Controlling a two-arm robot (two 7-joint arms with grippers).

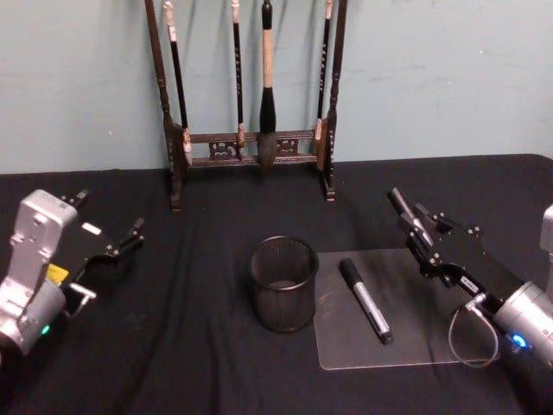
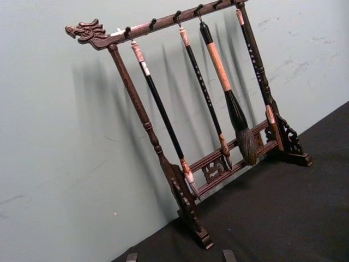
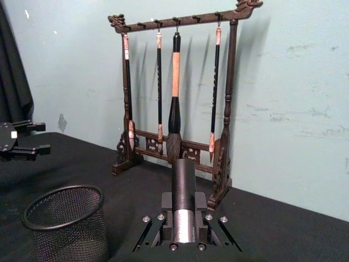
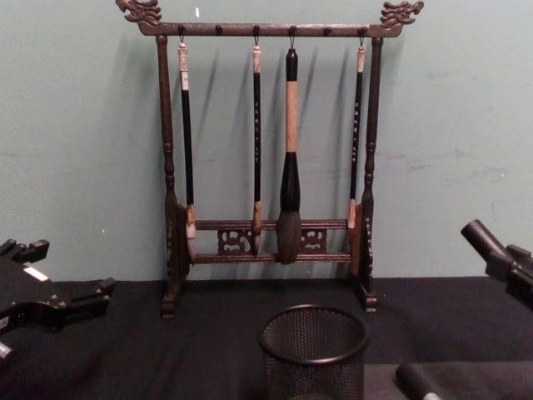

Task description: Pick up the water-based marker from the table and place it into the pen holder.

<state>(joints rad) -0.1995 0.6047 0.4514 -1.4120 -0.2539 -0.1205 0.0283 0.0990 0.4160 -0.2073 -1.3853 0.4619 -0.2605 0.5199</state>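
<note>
Head view: gripped marker (image 1: pixel 400 205) near mat's (image 1: pixel 346 346) far edge

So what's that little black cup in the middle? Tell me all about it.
The pen holder is a small round black wire-mesh cup with a solid rim. It stands upright, open and seemingly empty, on the black cloth before the rack. A clear mat with the marker lies close beside it; whether they touch is unclear.

Dim even light, soft shadows on wall (image 2: pixel 65 164)
</note>
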